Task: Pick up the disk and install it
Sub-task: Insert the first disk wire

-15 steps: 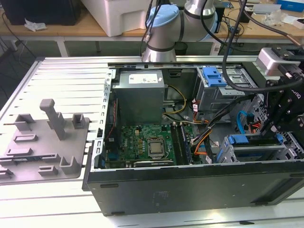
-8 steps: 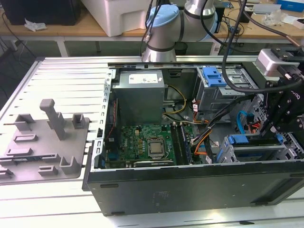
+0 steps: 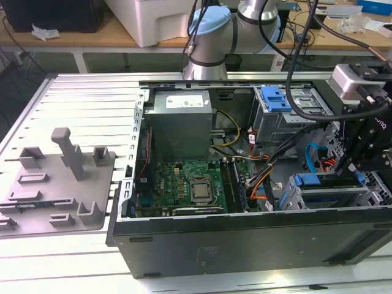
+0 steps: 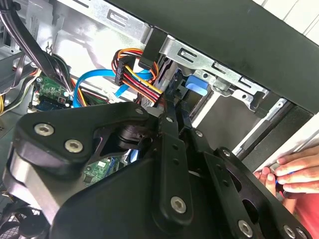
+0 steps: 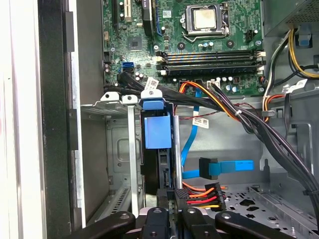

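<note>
One disk (image 5: 158, 144) edge-up in bay

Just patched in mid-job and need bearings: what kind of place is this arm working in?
Most likely a lab or workshop test bench: an open computer case lies on a slotted metal table, a grey fixture plate sits beside it, and cluttered benches stand behind.

I count one open computer case (image 3: 245, 245), one motherboard (image 3: 184, 184), one grey power-supply box (image 3: 180, 122), two blue drive carriers (image 3: 274, 98) (image 3: 306, 180), one grey fixture plate (image 3: 55, 184), one person's two hands.
</note>
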Tool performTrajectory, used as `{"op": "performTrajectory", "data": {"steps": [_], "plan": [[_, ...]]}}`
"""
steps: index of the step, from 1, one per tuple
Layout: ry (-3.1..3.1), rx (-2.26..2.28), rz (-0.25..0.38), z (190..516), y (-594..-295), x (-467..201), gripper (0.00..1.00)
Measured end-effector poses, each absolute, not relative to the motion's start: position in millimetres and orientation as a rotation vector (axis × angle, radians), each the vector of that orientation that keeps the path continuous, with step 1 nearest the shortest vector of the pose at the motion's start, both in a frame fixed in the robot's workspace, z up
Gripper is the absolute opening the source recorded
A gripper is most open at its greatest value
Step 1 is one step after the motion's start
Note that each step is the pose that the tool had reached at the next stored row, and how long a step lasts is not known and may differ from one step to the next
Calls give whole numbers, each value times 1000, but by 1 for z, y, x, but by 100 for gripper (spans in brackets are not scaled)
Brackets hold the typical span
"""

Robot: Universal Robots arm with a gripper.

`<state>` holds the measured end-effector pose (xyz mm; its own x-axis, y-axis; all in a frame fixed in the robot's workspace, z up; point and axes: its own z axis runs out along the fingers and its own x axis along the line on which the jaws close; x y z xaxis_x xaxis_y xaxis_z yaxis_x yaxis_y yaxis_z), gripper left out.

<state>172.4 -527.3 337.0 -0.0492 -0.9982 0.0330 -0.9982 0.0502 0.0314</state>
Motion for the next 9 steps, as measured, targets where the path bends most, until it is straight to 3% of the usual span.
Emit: {"op": "performTrajectory", "data": {"steps": [7,9], "plan": [[-2243,2134,0,337,-527,172,17],[-2243,2134,-1,337,-527,172,24]]}}
